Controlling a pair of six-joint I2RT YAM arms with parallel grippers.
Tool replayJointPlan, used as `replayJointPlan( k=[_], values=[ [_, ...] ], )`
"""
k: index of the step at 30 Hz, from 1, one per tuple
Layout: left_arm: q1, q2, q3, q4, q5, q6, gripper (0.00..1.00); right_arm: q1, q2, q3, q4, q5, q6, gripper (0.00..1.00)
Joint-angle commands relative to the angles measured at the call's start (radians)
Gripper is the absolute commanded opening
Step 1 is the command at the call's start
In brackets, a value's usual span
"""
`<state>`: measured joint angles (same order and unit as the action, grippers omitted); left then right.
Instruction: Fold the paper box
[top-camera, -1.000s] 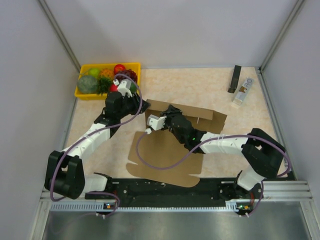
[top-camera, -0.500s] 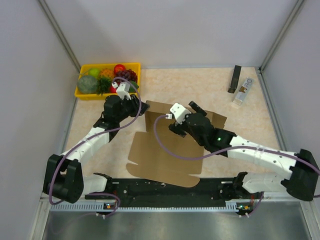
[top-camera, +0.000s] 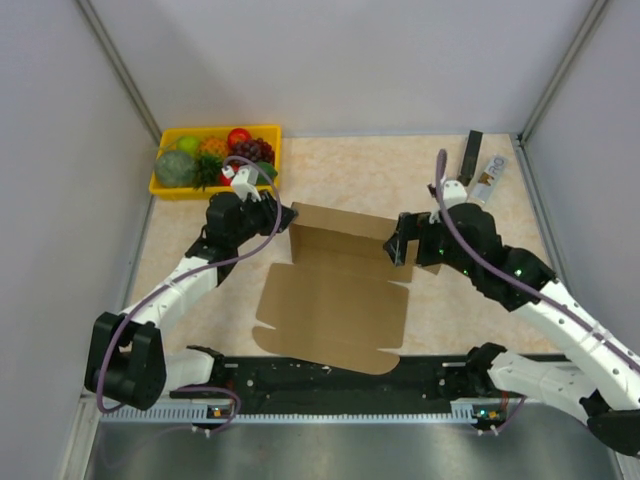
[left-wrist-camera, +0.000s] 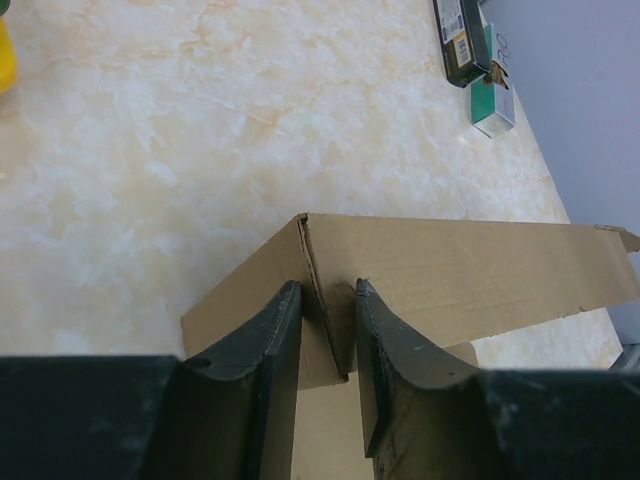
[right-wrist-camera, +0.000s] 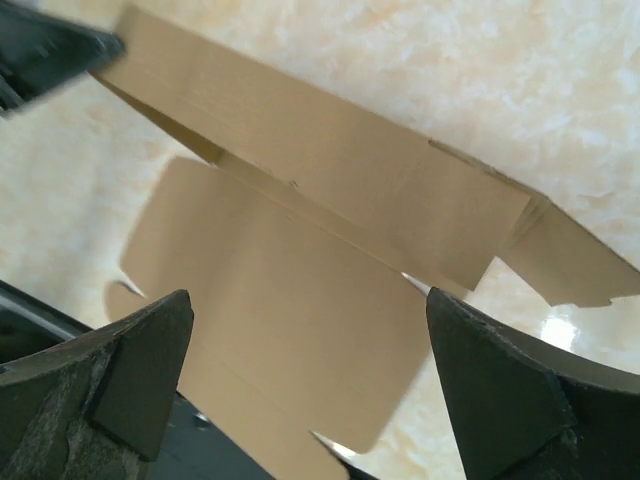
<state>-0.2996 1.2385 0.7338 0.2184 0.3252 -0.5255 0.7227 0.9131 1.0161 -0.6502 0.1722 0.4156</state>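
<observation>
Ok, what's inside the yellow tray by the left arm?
Fruit: a round green one, a red apple, dark grapes and more. The left arm's wrist camera and cable cover the yellow tray's near right corner, hiding what lies there.

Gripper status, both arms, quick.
Left gripper: closed on the paper box, pinching its upright wall at the corner.
Right gripper: open, holding nothing.

I see bright, even overhead light, soft faint shadows beside the paper box (top-camera: 335, 300). Small glare patch on the table (right-wrist-camera: 560, 330) in right wrist view; right gripper's fingers (right-wrist-camera: 500, 400) there sharp.
</observation>
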Motion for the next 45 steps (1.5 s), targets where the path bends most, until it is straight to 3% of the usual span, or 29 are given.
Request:
replayJointPlan(
  k=[1, 5, 7, 10, 18, 27, 36, 40, 45],
  values=[
    [0.005, 0.004, -0.031, -0.060, 0.011, 0.009, 0.31, -0.063, 0.027, 0.128, -0.026, -0.091, 0.167, 0.99],
    [0.005, 0.007, -0.036, -0.053, 0.018, 0.002, 0.30, -0.118, 0.102, 0.165, -0.026, -0.126, 0.215, 0.88],
    [0.005, 0.006, -0.034, -0.056, 0.021, 0.005, 0.30, -0.123, 0.118, 0.164, -0.023, -0.096, 0.265, 0.75],
    [0.005, 0.003, -0.037, -0.060, 0.023, 0.010, 0.30, -0.155, 0.144, 0.142, -0.002, -0.111, 0.304, 0.68],
    [0.005, 0.007, -0.045, -0.056, 0.037, -0.001, 0.29, -0.241, 0.175, 0.027, 0.092, -0.227, 0.341, 0.66],
    [0.005, 0.004, -0.062, -0.050, 0.041, 0.002, 0.25, -0.258, 0.207, -0.023, 0.167, -0.250, 0.351, 0.64],
    [0.005, 0.016, -0.057, -0.050, 0.054, -0.004, 0.25, -0.293, 0.242, -0.079, 0.335, -0.376, 0.434, 0.62],
    [0.005, 0.026, -0.057, -0.050, 0.058, -0.004, 0.25, -0.327, 0.222, -0.125, 0.406, -0.424, 0.468, 0.53],
    [0.005, 0.026, -0.048, -0.059, 0.052, 0.007, 0.25, -0.356, 0.210, -0.181, 0.483, -0.487, 0.502, 0.33]
  ],
)
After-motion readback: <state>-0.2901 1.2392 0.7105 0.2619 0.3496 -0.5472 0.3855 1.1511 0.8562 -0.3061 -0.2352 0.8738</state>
